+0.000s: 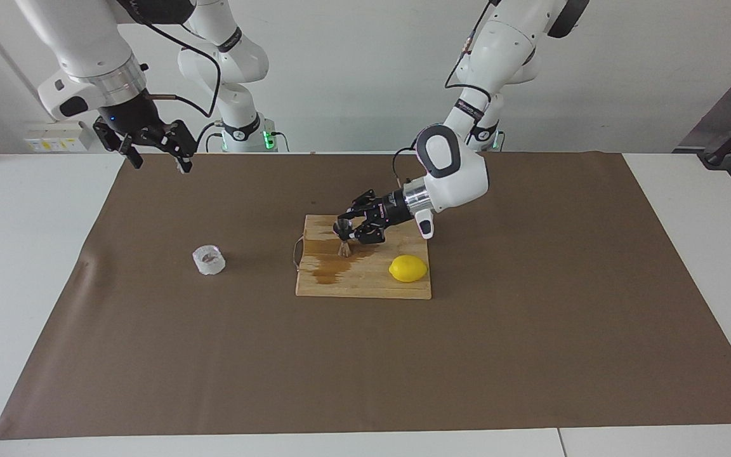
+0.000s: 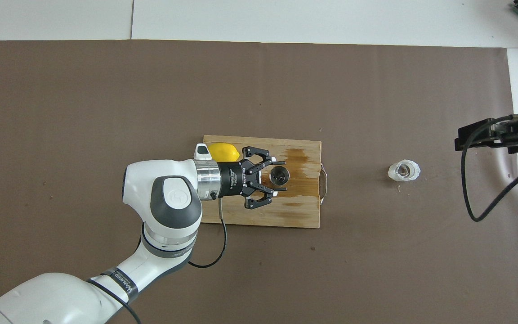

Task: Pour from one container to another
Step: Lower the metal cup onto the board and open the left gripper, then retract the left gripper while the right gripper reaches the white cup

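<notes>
The steel jigger point(image 1: 343, 238) stands upright on the wooden cutting board point(image 1: 365, 282), seen from above as a round steel mouth point(image 2: 280, 175). My left gripper point(image 1: 347, 230) reaches in low from the side, open, one finger on each side of the jigger with small gaps; it also shows in the overhead view point(image 2: 279, 176). The translucent whitish cup point(image 1: 208, 260) stands on the brown mat toward the right arm's end, apart from the board, and shows in the overhead view point(image 2: 404, 170). My right gripper point(image 1: 157, 160) hangs open and empty in the air above the mat's edge, well away from the cup.
A lemon point(image 1: 408, 268) lies on the board beside my left wrist. A dark wet stain point(image 1: 334, 270) covers the board around the jigger. The board has a wire handle point(image 2: 324, 183) on the end toward the cup. The brown mat point(image 1: 530, 330) covers the table.
</notes>
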You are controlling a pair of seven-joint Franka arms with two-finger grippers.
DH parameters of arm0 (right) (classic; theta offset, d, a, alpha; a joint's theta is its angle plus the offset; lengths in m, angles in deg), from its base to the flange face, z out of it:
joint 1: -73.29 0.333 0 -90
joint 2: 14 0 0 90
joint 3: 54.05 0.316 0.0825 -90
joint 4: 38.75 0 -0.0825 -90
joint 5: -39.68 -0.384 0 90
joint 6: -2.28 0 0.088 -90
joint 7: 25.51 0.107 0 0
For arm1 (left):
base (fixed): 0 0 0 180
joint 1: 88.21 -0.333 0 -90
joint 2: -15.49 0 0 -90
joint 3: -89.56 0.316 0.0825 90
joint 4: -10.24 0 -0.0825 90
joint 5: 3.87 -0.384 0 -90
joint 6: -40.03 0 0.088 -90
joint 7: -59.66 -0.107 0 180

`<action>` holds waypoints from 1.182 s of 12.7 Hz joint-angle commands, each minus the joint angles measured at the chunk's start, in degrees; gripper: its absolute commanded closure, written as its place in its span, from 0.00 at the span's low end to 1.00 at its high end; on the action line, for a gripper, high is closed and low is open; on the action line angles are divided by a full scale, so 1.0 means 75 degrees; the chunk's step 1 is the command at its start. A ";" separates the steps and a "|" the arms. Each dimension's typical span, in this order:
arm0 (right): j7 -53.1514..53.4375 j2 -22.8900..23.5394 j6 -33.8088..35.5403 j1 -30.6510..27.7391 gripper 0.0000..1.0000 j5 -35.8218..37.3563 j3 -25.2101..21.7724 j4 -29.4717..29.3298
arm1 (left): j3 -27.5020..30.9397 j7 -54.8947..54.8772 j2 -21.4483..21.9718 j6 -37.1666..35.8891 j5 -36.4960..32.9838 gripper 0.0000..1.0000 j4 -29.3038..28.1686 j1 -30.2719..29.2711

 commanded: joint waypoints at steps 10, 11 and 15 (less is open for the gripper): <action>-0.1864 -0.0603 -0.1184 -0.0010 0.00 -0.0020 0.0056 0.1322 | 0.0082 0.1132 0.0442 -0.2833 -0.1071 0.00 0.0260 -0.0713; -0.2529 -0.0674 -0.1325 -0.0010 0.00 -0.0032 0.0056 0.1428 | 0.0082 0.1333 0.0442 -0.3162 -0.1562 0.00 0.0412 -0.0935; -0.5389 -0.0907 -0.1722 0.0002 0.00 -0.0032 0.0056 0.1988 | 0.0117 0.1253 0.0618 -0.3400 -0.3450 0.00 0.0963 -0.1534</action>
